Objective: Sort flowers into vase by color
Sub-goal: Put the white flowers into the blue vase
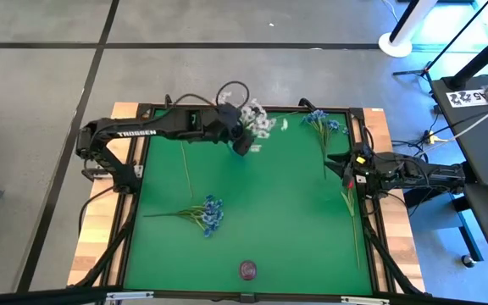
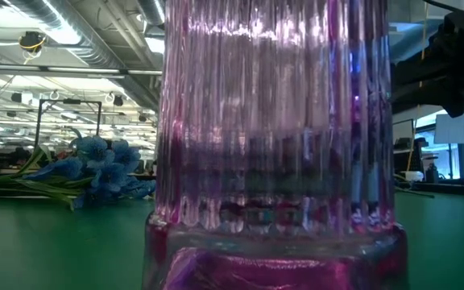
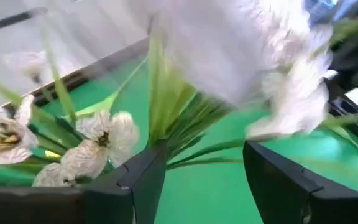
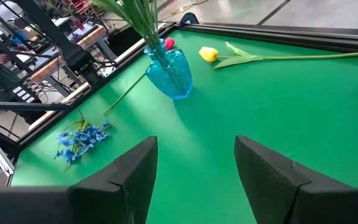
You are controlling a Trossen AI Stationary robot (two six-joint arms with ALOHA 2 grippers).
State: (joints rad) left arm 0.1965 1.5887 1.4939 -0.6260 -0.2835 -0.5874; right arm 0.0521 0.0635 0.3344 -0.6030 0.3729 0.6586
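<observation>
High view: left gripper [image 1: 242, 142], jaws apart around the white flowers [image 1: 258, 121], hovers near the blue vase [image 4: 169, 72]. Blue flowers [image 1: 210, 214] lie well away on the bench [image 1: 269, 220], unsorted. Right gripper [image 4: 194, 165] waits wide, empty.

Green table [image 1: 269, 237], blue flowers [image 1: 208, 213] lying flat, pink vase [image 1: 248, 269] standing

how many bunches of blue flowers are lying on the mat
2: one bunch lies near the mat's middle, left of centre; another lies at the far right corner. More may be hidden.
</observation>
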